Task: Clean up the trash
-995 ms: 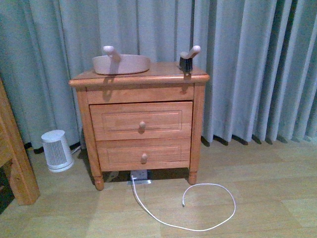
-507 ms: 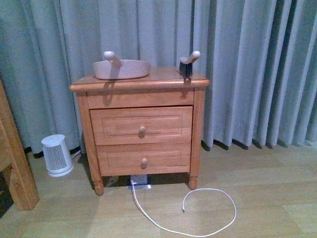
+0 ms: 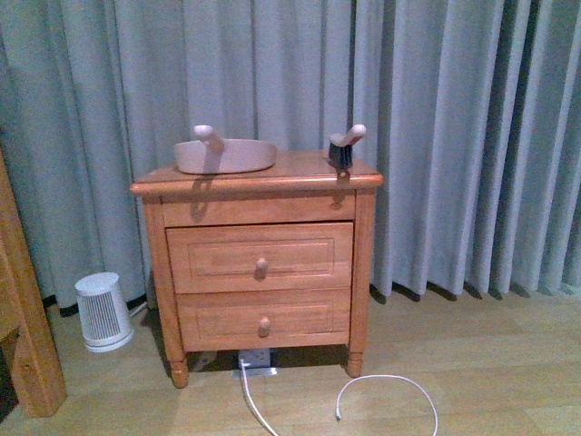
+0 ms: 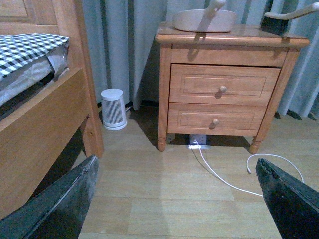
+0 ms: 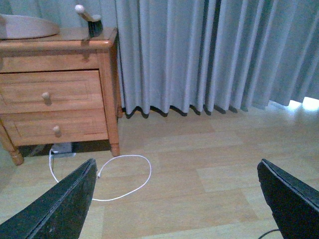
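The trash is out of view in all three views. A pinkish dustpan (image 3: 225,154) and a small black brush (image 3: 343,150) with a pale handle rest on top of a wooden two-drawer nightstand (image 3: 259,263). Neither arm shows in the front view. My left gripper (image 4: 175,162) hangs open over bare wood floor, facing the nightstand (image 4: 224,94). My right gripper (image 5: 176,163) is also open over the floor, with nothing between its fingers and the nightstand (image 5: 55,89) off to one side.
A white cable (image 3: 390,386) loops on the floor from a power strip (image 3: 257,361) under the nightstand. A small white heater (image 3: 103,312) stands beside it. A wooden bed frame (image 4: 45,119) with checkered bedding (image 4: 25,50) is on the left. Grey curtains (image 3: 454,136) hang behind.
The nightstand has slid lower in the front view over the last second, so less floor and cable show. Nothing on it has moved.
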Robot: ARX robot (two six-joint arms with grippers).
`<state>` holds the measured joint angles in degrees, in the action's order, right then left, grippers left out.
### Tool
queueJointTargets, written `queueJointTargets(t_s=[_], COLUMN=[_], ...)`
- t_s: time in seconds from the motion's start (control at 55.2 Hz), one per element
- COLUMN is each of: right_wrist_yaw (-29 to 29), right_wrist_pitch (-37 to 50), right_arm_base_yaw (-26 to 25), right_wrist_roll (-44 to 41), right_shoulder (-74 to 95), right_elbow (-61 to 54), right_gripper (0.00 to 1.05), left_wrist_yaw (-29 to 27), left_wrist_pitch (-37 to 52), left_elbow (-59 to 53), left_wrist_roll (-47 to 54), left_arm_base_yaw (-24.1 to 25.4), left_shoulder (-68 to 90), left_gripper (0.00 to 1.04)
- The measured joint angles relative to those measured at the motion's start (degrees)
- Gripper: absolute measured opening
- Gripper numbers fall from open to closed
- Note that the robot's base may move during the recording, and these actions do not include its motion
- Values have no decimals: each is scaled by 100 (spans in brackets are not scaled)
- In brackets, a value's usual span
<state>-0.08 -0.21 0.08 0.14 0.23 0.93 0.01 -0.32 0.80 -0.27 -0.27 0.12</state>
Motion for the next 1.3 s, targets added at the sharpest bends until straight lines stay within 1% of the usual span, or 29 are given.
queueJointTargets(t_s=[1.303], right_wrist_yaw=[0], right_wrist_pitch=[0], right_arm_base_yaw=[0], right_wrist_roll=[0], right_shoulder=[0], right_elbow=[0], right_gripper=[97], left_wrist_yaw=[-4], left_wrist_pitch=[0], left_elbow=[2], left_wrist_roll=[0], left_arm_base_yaw=[2], left_shoulder=[-2], left_gripper=[97])
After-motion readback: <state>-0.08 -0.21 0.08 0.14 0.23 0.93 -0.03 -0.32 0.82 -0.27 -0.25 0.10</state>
